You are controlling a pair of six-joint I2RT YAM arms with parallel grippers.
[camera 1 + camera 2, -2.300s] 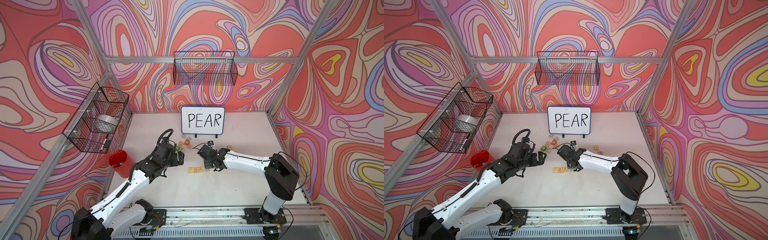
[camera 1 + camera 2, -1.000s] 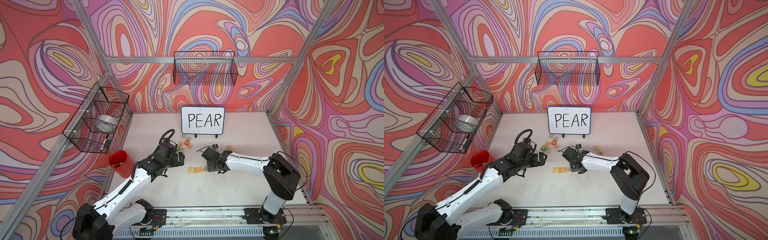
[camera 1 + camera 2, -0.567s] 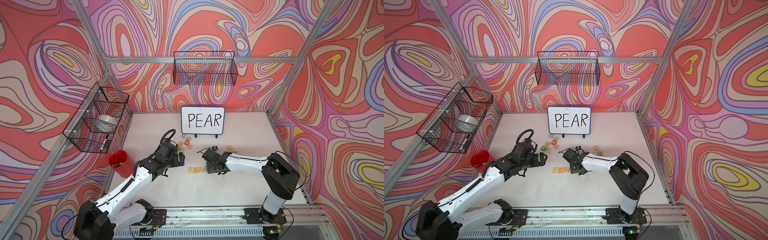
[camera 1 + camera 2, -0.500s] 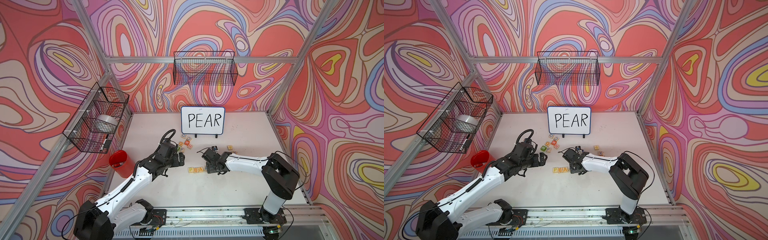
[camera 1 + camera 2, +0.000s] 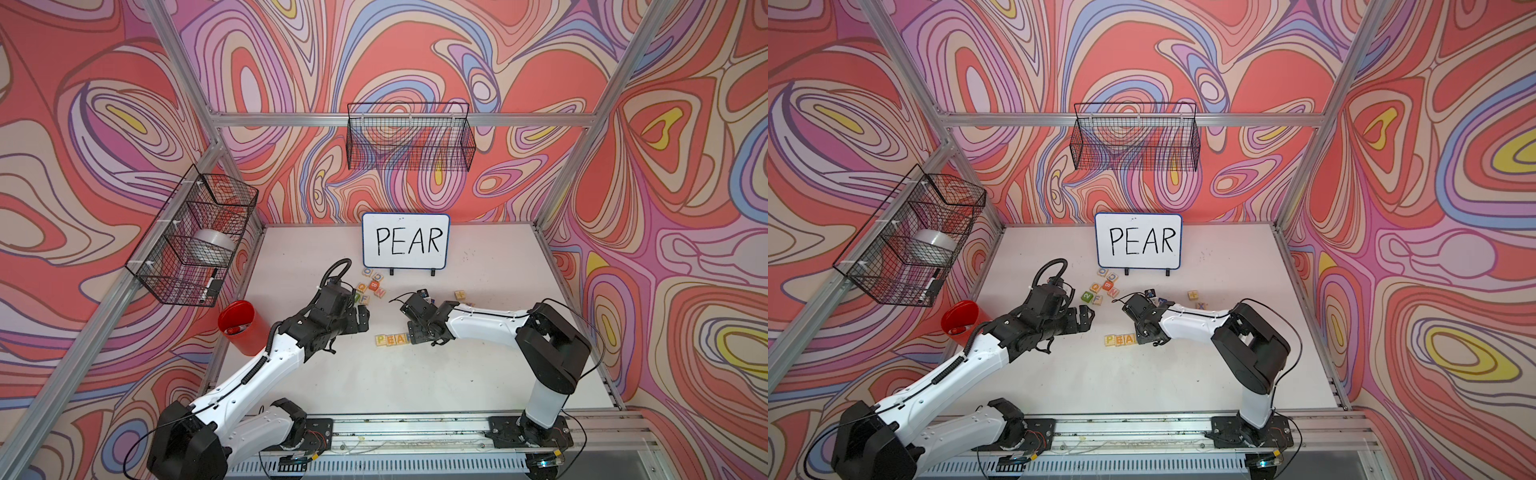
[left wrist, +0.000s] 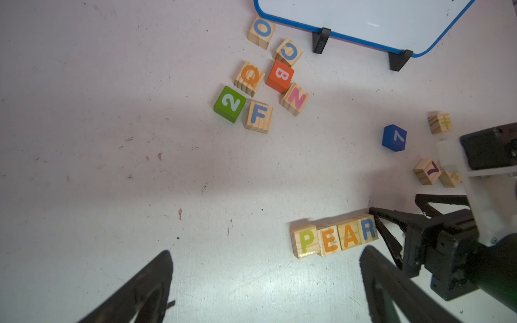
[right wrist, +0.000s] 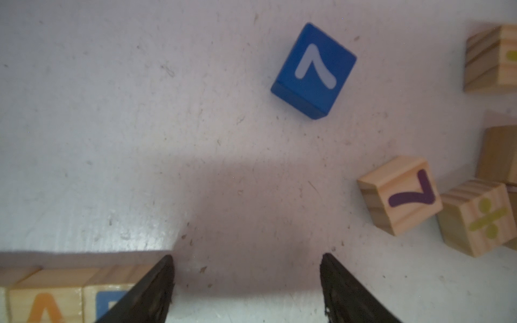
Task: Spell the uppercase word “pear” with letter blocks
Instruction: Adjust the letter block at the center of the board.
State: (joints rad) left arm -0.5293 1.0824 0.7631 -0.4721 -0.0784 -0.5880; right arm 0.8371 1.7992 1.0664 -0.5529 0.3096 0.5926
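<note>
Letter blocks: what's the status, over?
Left gripper open, hovering; right gripper open at the R end. Letter blocks read PEAR in a row. Blue 7 cube stands apart.

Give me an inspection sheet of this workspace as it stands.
Surface: white table, scuffed and speckled.
Job's things: P block, E block, A block and R block side by side in one row, reading PEAR.
Clutter: spare blocks cluster by the whiteboard; blue 7 cube apart; red cup at the table's edge.
Grippers: left gripper open, empty; right gripper open, empty, at the row's R end.
Cables: black hose loops up near the left gripper, clear of blocks.
Surroundings: side basket holds white bowl and marker; back basket, nothing seen.
</note>
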